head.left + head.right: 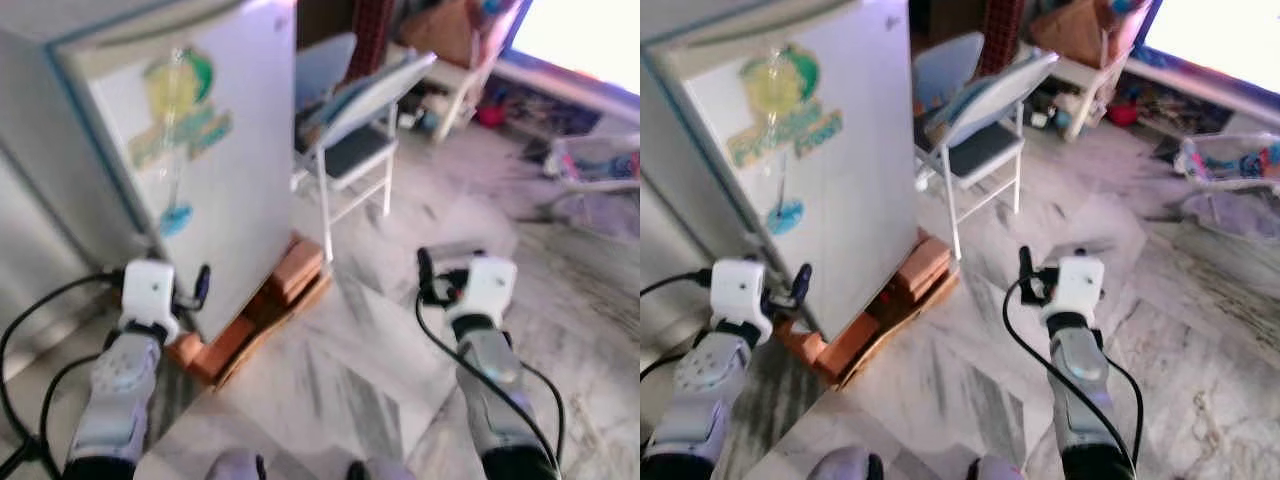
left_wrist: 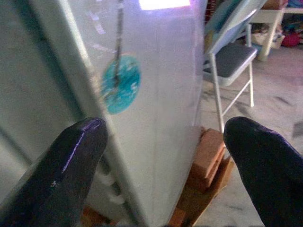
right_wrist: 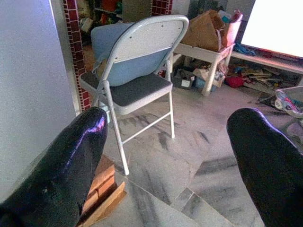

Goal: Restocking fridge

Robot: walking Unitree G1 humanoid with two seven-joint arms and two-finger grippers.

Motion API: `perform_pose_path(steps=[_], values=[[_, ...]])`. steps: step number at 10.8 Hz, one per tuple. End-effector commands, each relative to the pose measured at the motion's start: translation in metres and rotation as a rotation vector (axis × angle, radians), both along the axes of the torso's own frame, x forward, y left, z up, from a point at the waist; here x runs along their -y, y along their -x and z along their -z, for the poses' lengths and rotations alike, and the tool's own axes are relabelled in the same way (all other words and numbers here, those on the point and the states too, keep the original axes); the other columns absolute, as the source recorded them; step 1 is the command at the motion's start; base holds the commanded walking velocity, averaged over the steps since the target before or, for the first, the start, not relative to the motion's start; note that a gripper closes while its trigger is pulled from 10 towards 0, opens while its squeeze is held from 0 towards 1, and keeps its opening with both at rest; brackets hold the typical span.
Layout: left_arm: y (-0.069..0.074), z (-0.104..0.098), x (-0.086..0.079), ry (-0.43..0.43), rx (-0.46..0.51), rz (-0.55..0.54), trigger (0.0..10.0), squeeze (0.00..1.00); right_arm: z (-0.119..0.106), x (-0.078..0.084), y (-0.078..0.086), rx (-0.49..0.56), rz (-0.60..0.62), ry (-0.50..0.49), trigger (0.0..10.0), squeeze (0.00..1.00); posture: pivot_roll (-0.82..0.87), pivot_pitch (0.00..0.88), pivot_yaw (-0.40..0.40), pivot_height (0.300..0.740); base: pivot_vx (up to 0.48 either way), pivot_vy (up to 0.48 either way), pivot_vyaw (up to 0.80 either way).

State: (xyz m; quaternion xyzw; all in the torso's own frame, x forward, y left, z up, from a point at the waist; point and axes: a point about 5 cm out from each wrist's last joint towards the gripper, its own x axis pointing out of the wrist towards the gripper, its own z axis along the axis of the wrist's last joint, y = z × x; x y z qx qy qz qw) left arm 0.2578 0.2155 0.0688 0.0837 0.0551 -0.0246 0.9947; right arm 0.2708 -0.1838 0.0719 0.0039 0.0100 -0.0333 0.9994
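Note:
A small white fridge (image 1: pixel 200 150) with a green and yellow sticker on its face stands at the left, raised on bricks (image 1: pixel 290 275) and a wooden plank. My left gripper (image 1: pixel 192 290) is open and empty, low down beside the fridge's front bottom corner. Along its fingers (image 2: pixel 75 161), the left wrist view looks at the fridge face and a round teal sticker (image 2: pixel 120 90). My right gripper (image 1: pixel 432 278) hangs open and empty over the marble floor, to the right of the fridge. The right wrist view shows its fingers (image 3: pixel 71 161) wide apart.
A white folding chair (image 1: pixel 350 130) with a grey seat stands just right of the fridge. Behind it is a white table (image 1: pixel 460 70) with bags and clutter underneath. A plastic basket (image 1: pixel 600 165) lies at the far right. Open marble floor (image 1: pixel 380 360) stretches between my arms.

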Motion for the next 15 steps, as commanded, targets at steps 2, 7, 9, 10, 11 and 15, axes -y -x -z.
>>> perform_pose_path(steps=[2,7,9,10,11,15], values=[[0.011,0.009,0.0,0.043,-0.031,-0.045,10.0,0.0,0.001,0.015,0.012,0.02,0.082,0.007,10.0,0.0,0.05,0.071,0.006,0.74,0.0,0.0,0.0],[0.006,0.01,0.006,0.095,-0.034,-0.072,10.0,0.0,0.004,0.011,0.013,0.005,0.069,0.011,10.0,0.0,0.06,0.068,-0.019,0.74,0.0,0.181,0.0],[0.007,0.01,0.009,0.098,-0.035,-0.058,10.0,0.0,0.001,0.01,0.008,0.012,0.06,0.016,10.0,0.0,0.06,0.071,-0.025,0.74,0.0,0.472,0.0],[0.006,0.01,0.009,0.097,-0.034,-0.057,10.0,0.0,0.001,0.01,0.007,0.012,0.056,0.018,10.0,0.0,0.06,0.072,-0.028,0.74,0.0,0.472,0.0],[0.004,0.008,0.011,0.083,-0.023,-0.033,10.0,0.0,0.001,0.01,0.006,0.011,0.052,0.02,10.0,0.0,0.07,0.072,-0.034,0.74,0.0,0.48,0.0],[0.001,0.005,0.023,0.083,-0.006,0.017,10.0,0.0,0.0,0.01,0.003,0.011,0.044,0.025,10.0,0.0,0.06,0.071,-0.041,0.74,0.0,0.48,0.0]])
